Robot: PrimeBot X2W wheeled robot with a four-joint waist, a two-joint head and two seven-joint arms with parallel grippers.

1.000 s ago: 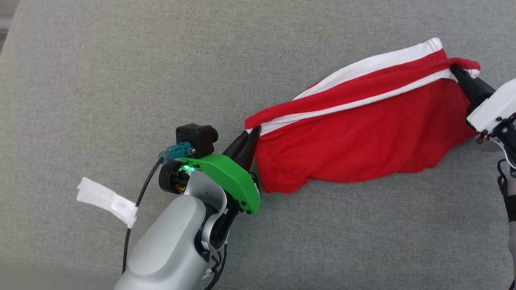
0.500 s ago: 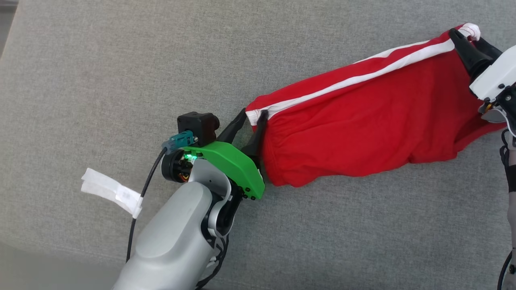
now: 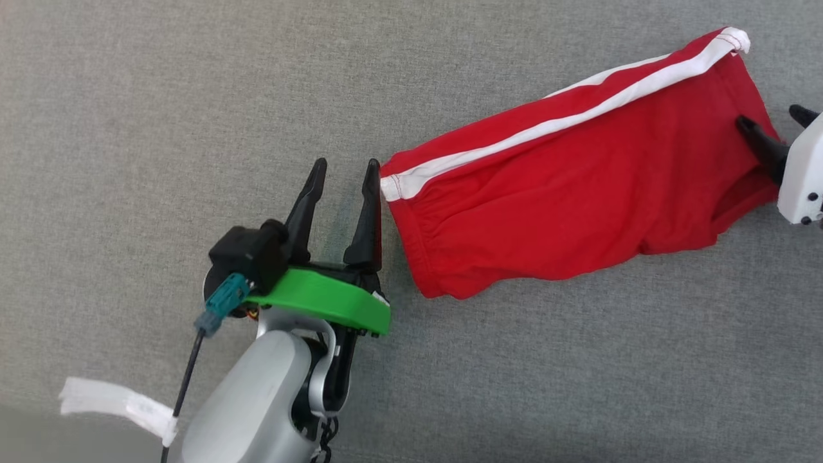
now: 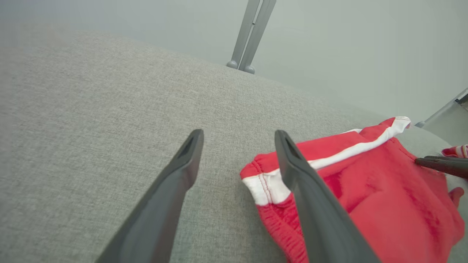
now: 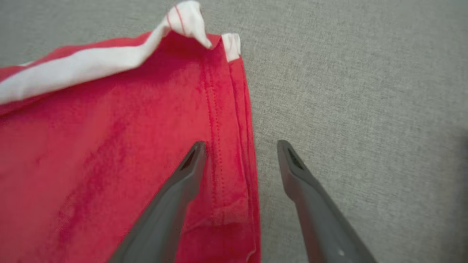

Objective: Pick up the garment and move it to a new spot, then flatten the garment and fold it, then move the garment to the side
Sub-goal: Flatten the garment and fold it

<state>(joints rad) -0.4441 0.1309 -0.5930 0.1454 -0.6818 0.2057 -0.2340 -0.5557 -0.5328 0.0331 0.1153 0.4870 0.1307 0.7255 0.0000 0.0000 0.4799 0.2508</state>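
The garment (image 3: 578,186) is a pair of red shorts with a white side stripe, lying spread on the grey cloth surface (image 3: 161,96). My left gripper (image 3: 345,166) stands open just left of the waistband corner, its right finger beside the cloth and nothing between the fingers. In the left wrist view the left gripper (image 4: 238,134) is open, with the garment (image 4: 376,197) behind its right finger. My right gripper (image 3: 770,116) is open at the hem end, one finger over the red cloth. The right wrist view shows the right gripper (image 5: 241,144) straddling the hem edge of the garment (image 5: 109,146).
A white tape tag (image 3: 116,402) hangs on the left arm's cable at the lower left. Grey metal legs (image 4: 252,36) stand beyond the far edge of the surface. Bare grey cloth extends left of and below the garment.
Both grippers have opened and let go of the garment's ends. The shorts now lie stretched out on the surface. The left gripper has drawn back off the waistband corner; the camera has also shifted.
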